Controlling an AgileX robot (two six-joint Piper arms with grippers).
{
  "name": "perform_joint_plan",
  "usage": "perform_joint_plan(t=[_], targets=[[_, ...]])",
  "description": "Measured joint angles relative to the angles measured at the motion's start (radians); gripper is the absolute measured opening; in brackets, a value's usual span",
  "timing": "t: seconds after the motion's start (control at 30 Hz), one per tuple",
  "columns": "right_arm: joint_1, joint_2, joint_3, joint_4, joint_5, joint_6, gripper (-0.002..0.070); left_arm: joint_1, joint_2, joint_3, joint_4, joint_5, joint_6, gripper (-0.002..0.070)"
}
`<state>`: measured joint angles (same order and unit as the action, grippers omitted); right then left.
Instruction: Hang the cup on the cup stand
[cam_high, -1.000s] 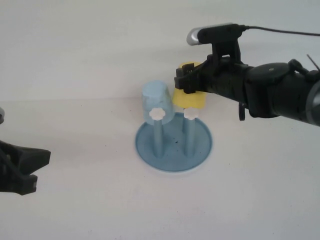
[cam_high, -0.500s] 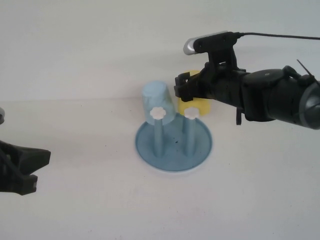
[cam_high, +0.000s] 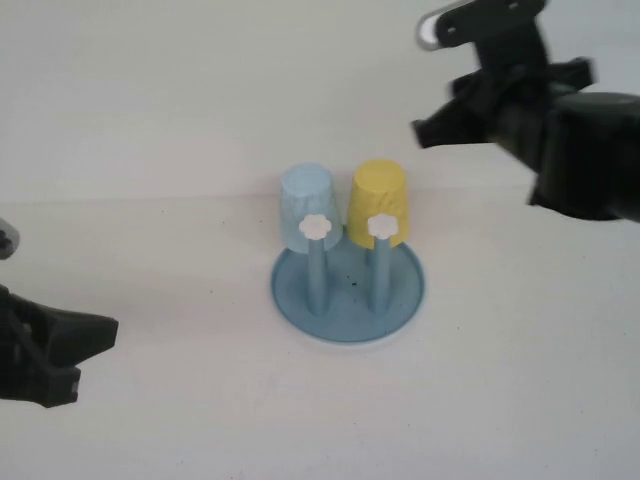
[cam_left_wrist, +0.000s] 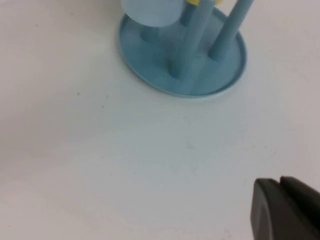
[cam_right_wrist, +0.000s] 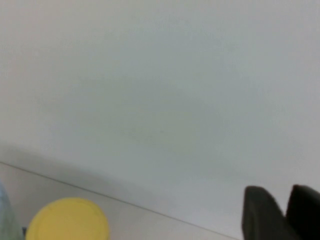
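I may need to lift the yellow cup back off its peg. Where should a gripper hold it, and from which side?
Probably across the tapered wall of the yellow cup, near its closed top, coming from above or from the robot's right. It sits upside down on the cup stand, with the light blue cup close on its left. The right gripper hovers up and to the right, apart; the left gripper is parked, shut.

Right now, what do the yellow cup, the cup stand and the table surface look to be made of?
Yellow cup: likely plastic, even opaque colour, soft matte sheen, thin tapered wall. Cup stand: probably moulded plastic too, uniform blue base and pegs, white flower-shaped caps. Table: smooth matte white, laminate or painted board; cannot tell which. Right gripper is raised clear of the cup; left gripper is parked low at the left.
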<state>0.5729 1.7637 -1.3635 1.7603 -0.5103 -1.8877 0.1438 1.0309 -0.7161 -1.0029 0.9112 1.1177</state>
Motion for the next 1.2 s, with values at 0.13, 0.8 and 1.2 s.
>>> perform_joint_plan(t=[0.13, 0.8, 1.2], targets=[[0.017, -0.176, 0.133, 0.005, -0.057, -0.047, 0.0037, 0.000, 0.000, 0.000, -0.069, 0.021, -0.004, -0.0001], [0.023, -1.573, 1.037, 0.003, 0.184, 0.036, -0.0001, -0.051, -0.263, 0.056, -0.209, 0.008, -0.092, -0.0001], [0.023, -1.772, 1.200, 0.003, 0.118, 0.086, -0.0001, -0.051, -0.408, 0.123, -0.237, -0.004, -0.099, -0.0001]])
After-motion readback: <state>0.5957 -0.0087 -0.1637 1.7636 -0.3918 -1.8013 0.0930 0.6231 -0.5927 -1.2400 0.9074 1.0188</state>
